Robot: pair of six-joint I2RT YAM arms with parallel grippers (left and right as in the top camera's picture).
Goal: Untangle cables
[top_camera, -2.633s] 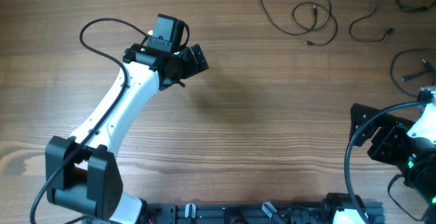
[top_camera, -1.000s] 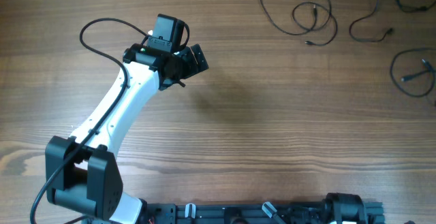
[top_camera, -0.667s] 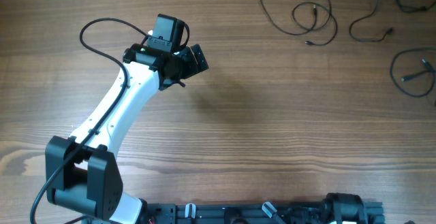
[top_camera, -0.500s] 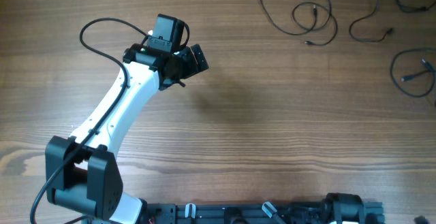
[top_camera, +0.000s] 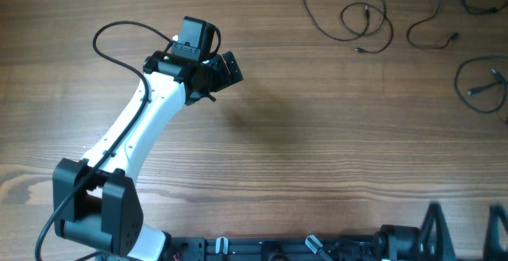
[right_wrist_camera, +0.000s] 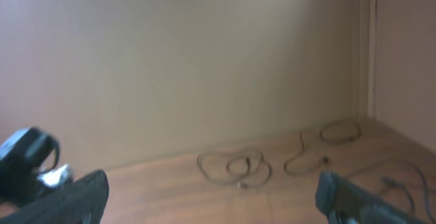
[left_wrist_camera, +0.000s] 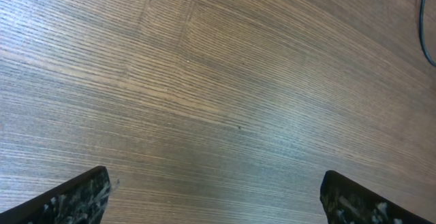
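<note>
Looking down from overhead, what is differing from half a second ago? (Ana)

Two dark fingertips of the right gripper (top_camera: 464, 231) are now poking up at the bottom right edge, where none were showing before, and they are standing wide apart. The left gripper (top_camera: 226, 67) is staying put over the wooden table (top_camera: 317, 150), and the cables are lying where they were. (Ben)

Where are they lying? (Ana)

All three are resting loose and separate in the table's far right corner. The double-looped cable (top_camera: 365, 10) is lying with the wavy cable (top_camera: 451, 36) just beside it, and the edge cable (top_camera: 476, 91) is running off the right side. Both grippers are hanging well apart from them. (Ben)

What is the left wrist view adding? (Ana)

It is showing the left gripper (left_wrist_camera: 214, 176) with its fingers (left_wrist_camera: 75, 197) spread wide and holding nothing, only wood grain between them. A thin dark cord (left_wrist_camera: 426, 26) is also curving at the right edge; I cannot tell which one. (Ben)

And the right wrist view? (Ana)

It is coming through blurred, yet giving a low sideways look. The right gripper (right_wrist_camera: 211, 183) is gaping, empty, facing a plain wall (right_wrist_camera: 170, 60). The double-looped cable (right_wrist_camera: 240, 182), wavy cable (right_wrist_camera: 325, 160) and edge cable (right_wrist_camera: 392, 181) are lying beyond its fingers, and the left arm (right_wrist_camera: 27, 159) is peeking in at the left. (Ben)
</note>
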